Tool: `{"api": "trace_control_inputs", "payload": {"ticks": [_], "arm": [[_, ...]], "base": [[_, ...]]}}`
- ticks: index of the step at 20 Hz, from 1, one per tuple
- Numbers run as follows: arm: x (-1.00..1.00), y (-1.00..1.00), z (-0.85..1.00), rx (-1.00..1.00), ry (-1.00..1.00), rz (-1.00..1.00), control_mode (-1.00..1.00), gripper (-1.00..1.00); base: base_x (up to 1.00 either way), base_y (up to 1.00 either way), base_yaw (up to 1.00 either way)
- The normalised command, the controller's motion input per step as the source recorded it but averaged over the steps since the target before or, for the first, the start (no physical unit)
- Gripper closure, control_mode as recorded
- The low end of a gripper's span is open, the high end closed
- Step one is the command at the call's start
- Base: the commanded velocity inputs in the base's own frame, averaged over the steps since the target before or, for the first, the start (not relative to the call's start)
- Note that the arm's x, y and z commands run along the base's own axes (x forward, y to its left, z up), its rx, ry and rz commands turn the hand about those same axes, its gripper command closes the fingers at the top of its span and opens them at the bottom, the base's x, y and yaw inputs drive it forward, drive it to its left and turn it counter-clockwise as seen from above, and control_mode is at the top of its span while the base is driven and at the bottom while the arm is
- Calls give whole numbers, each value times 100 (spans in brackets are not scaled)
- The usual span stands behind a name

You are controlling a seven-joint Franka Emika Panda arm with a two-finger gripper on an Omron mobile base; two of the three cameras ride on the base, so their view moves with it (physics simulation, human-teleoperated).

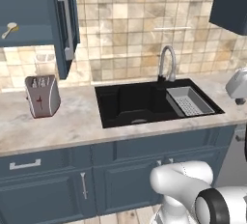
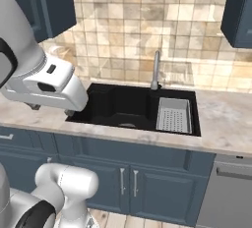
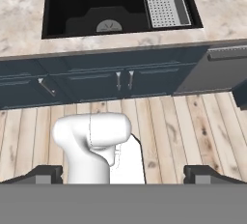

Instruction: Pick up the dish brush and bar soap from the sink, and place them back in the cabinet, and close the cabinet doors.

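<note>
The dish brush, with its cream head and tan handle, lies on the shelf inside the open upper cabinet at the top left. One of the cabinet doors stands swung out, edge-on, showing its silver bar handle. The black sink holds only its round grey drain and a grey strainer basket. The bar soap is out of view. My gripper is open with nothing between its fingers. It hovers in front of the counter, back from the sink, looking down at the floor and basin.
A red-and-silver toaster stands on the marble counter left of the sink. The curved faucet rises behind the basin. Another upper cabinet hangs at the right. Low blue cabinets and a wooden floor lie below.
</note>
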Motion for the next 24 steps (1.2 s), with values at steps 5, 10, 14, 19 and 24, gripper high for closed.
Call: {"api": "trace_control_inputs", "payload": {"ticks": [5, 10, 14, 19, 24], "arm": [[0, 0, 0, 0, 0, 0, 100, -100], [0, 0, 0, 0, 0, 0, 100, -100], [0, 0, 0, 0, 0, 0, 100, -100], [0, 0, 0, 0, 0, 0, 100, -100], [0, 0, 0, 0, 0, 0, 100, -100]], "base": [[40, -8, 0], [51, 0, 0], [52, 0, 0], [50, -1, 0], [41, -9, 0]]}}
